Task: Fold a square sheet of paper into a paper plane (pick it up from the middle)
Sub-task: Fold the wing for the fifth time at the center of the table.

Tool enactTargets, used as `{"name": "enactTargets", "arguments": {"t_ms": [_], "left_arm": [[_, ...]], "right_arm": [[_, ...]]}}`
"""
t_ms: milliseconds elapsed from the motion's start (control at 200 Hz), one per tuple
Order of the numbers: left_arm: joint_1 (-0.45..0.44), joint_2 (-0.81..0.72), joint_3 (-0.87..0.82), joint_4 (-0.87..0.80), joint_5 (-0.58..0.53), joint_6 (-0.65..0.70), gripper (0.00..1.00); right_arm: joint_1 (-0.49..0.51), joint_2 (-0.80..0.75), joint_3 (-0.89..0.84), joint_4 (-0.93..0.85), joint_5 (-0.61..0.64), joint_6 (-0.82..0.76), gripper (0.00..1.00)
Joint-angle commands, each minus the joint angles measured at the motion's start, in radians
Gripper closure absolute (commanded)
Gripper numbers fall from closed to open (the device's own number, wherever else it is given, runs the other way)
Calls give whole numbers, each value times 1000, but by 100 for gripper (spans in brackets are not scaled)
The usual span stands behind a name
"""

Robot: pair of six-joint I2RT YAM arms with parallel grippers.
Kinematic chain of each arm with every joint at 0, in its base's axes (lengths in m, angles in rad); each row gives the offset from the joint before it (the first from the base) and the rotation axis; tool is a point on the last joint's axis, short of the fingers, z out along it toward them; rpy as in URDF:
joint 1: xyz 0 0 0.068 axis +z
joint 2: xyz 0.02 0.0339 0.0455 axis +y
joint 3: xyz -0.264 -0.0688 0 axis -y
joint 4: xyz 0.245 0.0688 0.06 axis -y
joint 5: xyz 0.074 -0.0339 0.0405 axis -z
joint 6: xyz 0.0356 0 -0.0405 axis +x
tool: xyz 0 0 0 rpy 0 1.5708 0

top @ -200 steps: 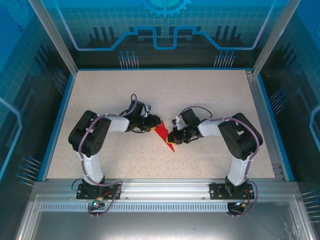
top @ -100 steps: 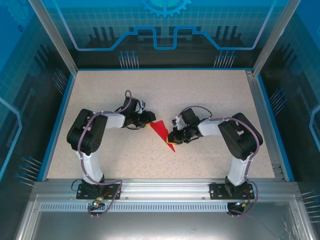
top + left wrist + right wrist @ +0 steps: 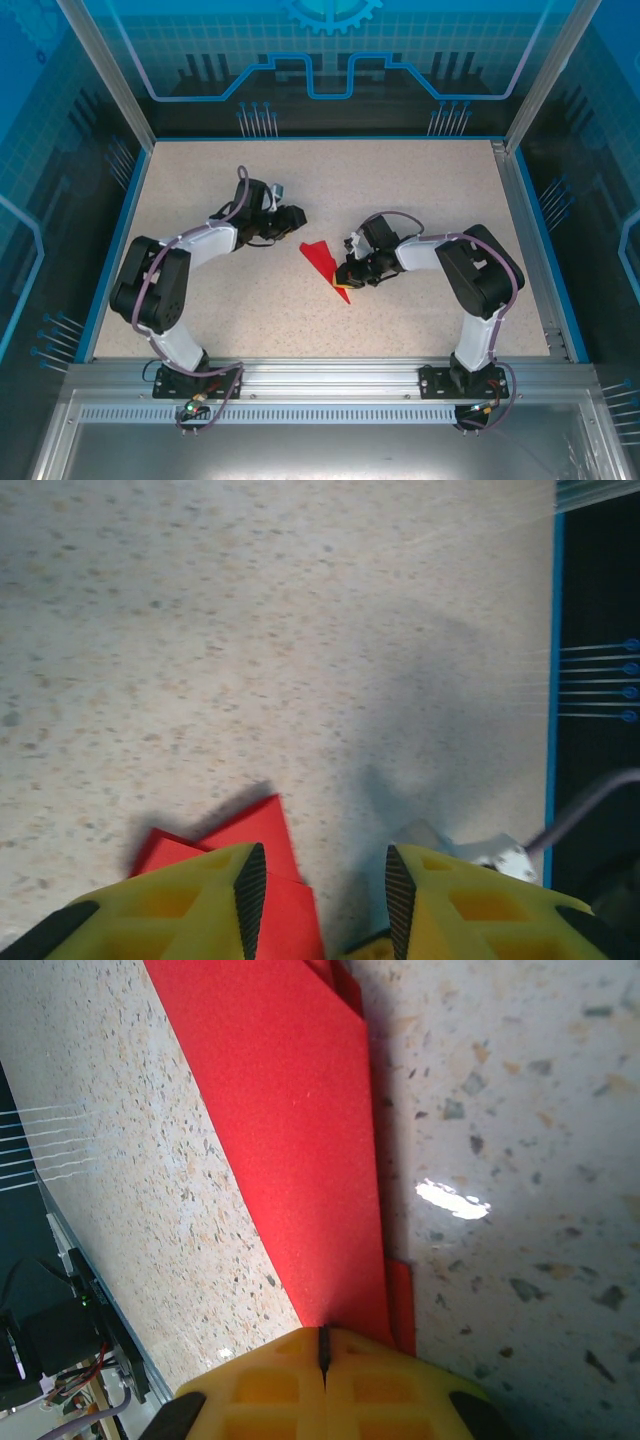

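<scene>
Several folds look done already: the thin bright red paper sheet [image 3: 320, 260] lies near the middle of the speckled beige table [image 3: 420, 180] as a narrow, layered wedge, not a flat square. At its end toward the table's near edge, the black right gripper with yellow fingers [image 3: 347, 276] is clenched on the paper's edge, jaws meeting with the sheet pinched between them. Farther back, just past the wedge's wide end, the matching left gripper [image 3: 293, 222] hangs released, jaws parted with nothing between them, apart from the paper. I judge the work roughly midway: flaps are layered, but no spread wings or clear centre crease can be made out, so the last folds and pressing seem left. As for containers, the table alone carries anything — the paper rests straight on it.
</scene>
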Motion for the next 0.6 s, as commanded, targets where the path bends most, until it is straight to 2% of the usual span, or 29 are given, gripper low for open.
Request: {"name": "enactTargets", "arguments": {"t_ms": [0,225,595], "left_arm": [[-65,-6,-18,-2,50,-13,61],[-132,84,-31,44,56,-48,64],[-127,212,-28,-26,-58,-46,76]], "right_arm": [[-9,55,-34,-87,73,19,98],[-9,54,-33,-84,80,28,98],[-9,19,-17,-59,58,46,98]]}}
